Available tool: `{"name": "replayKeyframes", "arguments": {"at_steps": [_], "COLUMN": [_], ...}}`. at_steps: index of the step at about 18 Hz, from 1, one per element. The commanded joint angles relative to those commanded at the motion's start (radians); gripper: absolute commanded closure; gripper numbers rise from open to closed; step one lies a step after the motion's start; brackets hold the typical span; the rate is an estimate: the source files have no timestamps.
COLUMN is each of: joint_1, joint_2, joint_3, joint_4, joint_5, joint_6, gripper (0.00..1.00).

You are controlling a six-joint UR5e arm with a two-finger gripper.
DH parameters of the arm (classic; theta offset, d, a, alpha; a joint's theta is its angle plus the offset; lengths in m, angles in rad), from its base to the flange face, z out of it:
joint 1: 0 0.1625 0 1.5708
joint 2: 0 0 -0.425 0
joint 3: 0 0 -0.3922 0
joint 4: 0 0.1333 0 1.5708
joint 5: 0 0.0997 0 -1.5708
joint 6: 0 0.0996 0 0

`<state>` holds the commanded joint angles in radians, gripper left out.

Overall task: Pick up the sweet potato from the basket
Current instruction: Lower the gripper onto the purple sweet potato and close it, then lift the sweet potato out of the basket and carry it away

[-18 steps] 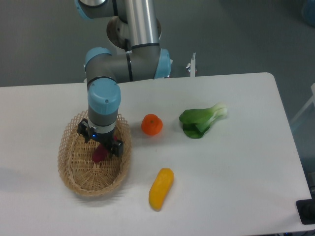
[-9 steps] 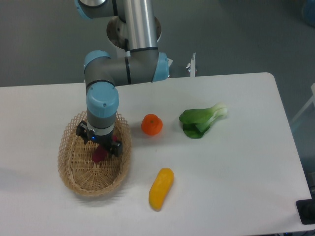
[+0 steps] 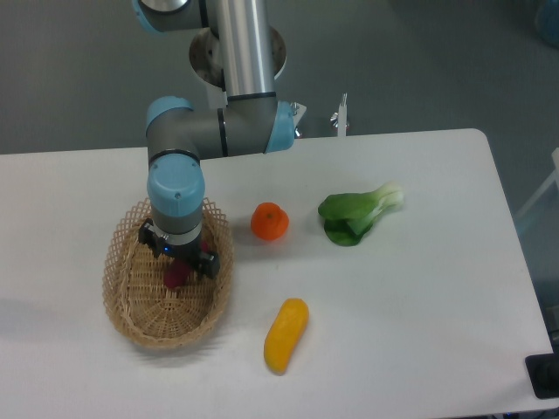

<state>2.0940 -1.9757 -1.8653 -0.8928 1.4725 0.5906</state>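
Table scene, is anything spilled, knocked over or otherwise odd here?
Nothing stands out. The basket sits flat with the sweet potato inside, under the gripper. The orange fruit, the leafy green vegetable and the yellow vegetable lie apart on the table, undamaged.

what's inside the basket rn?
The basket holds one sweet potato, reddish-purple, only partly visible. The end effector sits right over it, covering its upper part and any finger contact. The rest of the weave looks bare.
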Motion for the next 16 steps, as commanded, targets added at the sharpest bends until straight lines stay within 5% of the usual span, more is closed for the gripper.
{"name": "replayKeyframes", "arguments": {"at_steps": [3,6,16], "joint_1": [-0.002,-0.003,0.017], "joint_2": [-0.002,0.011,0.048], "joint_3": [0.002,0.018,0.064], "joint_4": [-0.003,-0.009,-0.014], "joint_5": [0.006,-0.001,-0.001], "joint_6": [-0.005,-0.05,-0.052], "gripper": [0.47,0.96,1.0]}}
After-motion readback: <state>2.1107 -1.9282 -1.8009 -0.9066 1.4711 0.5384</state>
